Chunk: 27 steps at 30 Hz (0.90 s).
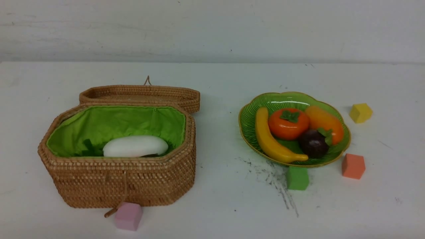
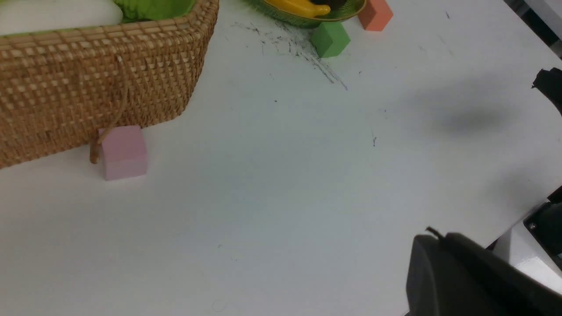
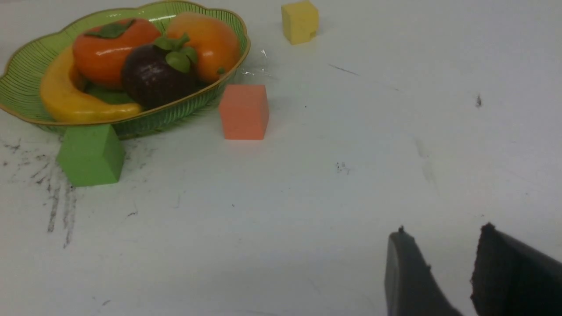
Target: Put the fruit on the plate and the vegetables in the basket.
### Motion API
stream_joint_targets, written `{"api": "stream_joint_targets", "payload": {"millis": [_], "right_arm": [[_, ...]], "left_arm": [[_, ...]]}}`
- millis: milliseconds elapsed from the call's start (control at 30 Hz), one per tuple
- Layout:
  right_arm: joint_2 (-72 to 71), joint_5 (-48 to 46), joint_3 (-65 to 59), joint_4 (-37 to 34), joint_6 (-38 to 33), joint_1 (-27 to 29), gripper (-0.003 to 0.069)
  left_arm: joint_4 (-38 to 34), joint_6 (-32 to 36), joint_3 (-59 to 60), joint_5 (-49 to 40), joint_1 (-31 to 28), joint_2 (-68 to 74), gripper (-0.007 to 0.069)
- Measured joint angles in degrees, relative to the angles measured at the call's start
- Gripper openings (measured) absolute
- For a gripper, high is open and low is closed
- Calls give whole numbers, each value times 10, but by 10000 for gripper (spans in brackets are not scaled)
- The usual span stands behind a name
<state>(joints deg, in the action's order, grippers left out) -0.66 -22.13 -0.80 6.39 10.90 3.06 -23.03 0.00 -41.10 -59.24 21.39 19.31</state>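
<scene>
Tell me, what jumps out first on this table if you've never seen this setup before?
The green plate on the right, crowded with a banana, persimmon, mango and mangosteen. On the left sits an open wicker basket with bright green lining and a white radish inside. Coloured cubes lie scattered around both.

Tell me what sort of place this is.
Probably a robot test bench, not a kitchen: a bare, scuffed white table against a blank wall, glossy toy fruit on a plate, and foam cubes such as the green cube scattered around.
</scene>
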Motion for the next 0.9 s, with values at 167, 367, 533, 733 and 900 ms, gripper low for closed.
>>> {"api": "stream_joint_targets", "payload": {"millis": [167,367,533,733,900], "right_arm": [[0,0,0,0,0,0,245],[0,0,0,0,0,0,245],[0,0,0,0,0,0,245],[0,0,0,0,0,0,245],[0,0,0,0,0,0,245]], "left_arm": [[0,0,0,0,0,-1,-13],[12,0,0,5,0,-1,-13],[37,0,0,30,0,-2,-13],[122,-5,19,121,0,-3,-13],[222,-92,104,260,-6,-49,-13]]}}
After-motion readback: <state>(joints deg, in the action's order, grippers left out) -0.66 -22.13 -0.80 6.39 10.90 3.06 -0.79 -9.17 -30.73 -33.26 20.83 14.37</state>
